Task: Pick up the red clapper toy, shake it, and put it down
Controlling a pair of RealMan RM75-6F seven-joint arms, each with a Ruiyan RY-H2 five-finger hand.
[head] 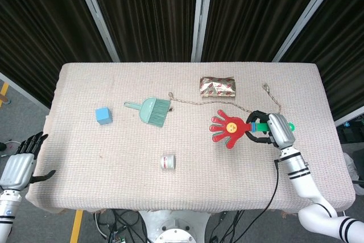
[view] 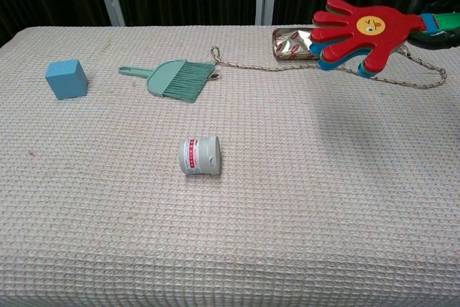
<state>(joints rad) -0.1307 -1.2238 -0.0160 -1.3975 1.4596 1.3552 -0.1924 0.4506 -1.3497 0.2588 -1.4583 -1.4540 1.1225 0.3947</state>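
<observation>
1. We see a table (view: 287, 235) covered edge to edge with a pale pinkish waffle-weave cloth, its grid of small squares plain in the chest view's lower frame.
2. Nearest us, at the centre of the chest view, a small white cylindrical jar (view: 199, 156) lies on its side, showing a label with red print.
3. At the lower left of the head view, our left hand (head: 20, 163) hangs off the table's edge, dark fingers apart and holding nothing.
4. At the right of the head view, our right hand (head: 272, 131) grips the green handle of the red clapper toy (head: 228, 129), its dark fingers wrapped round it.
5. The toy is a flat plastic hand shape, red on top with blue and green layers beneath and a yellow face disc at its palm; it is held above the cloth at the upper right of the chest view.
6. Farther back, a soft blue cube (view: 67, 78) sits at the left, and a mint-green dustpan with brush (view: 175, 79) lies near the middle.
7. A braided cord (view: 287, 67) runs rightward past a crinkled gold foil packet (view: 296, 42) to a metal clasp.
8. Behind the table hang dark pleated curtains (head: 142, 9) between pale metal posts.
</observation>
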